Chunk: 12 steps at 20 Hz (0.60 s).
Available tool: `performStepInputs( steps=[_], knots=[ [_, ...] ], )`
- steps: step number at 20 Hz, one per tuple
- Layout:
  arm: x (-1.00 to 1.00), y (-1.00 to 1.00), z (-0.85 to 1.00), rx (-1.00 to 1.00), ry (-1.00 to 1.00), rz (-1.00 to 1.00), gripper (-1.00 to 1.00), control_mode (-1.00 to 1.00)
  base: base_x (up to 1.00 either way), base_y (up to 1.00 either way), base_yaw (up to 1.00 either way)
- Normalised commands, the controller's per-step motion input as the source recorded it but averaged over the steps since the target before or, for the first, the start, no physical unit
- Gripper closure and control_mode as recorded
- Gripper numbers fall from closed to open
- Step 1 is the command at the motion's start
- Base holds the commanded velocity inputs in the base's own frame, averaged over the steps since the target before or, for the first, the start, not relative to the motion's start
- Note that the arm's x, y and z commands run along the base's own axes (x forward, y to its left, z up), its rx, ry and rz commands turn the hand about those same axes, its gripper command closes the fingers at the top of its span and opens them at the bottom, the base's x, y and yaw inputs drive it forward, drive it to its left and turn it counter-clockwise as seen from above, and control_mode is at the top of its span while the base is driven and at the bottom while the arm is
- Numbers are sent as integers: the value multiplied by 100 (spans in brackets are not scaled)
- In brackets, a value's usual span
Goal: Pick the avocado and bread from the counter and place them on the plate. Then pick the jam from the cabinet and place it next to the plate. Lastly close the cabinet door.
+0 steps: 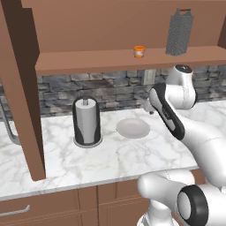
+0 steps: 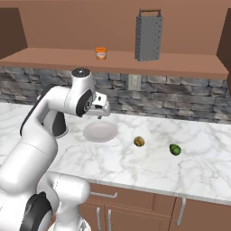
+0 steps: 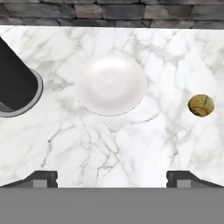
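My gripper (image 3: 112,178) hangs open above the counter (image 2: 189,171), just in front of the plate (image 3: 110,85), with nothing between its fingertips (image 3: 43,177). The pale round plate (image 2: 100,132) has nothing on it. To its right lies the yellow-brown bread (image 2: 139,141), seen at the right edge of the hand view as bread (image 3: 201,105). Farther right sits the dark green avocado (image 2: 175,150). The small orange jam (image 2: 101,53) jar stands on the shelf of the open cabinet (image 2: 135,63). The cabinet door (image 1: 22,88) stands swung open at the left.
A tall grey grater (image 2: 149,35) stands on the shelf right of the jam. A paper-towel holder (image 1: 87,121) stands on the counter left of the plate. A stone backsplash (image 1: 110,90) runs behind. Wooden drawers (image 2: 135,203) sit below the counter edge.
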Motion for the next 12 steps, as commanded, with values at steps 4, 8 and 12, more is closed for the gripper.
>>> performStepInputs(
  steps=[4,8,12],
  knots=[
    [24,-29,-29,0,0,0,-100,-100,0,0,0],
    [28,-34,-28,0,0,0,-100,-100,0,0,0],
    [30,-35,-29,0,0,0,-100,-100,0,0,0]
  ],
)
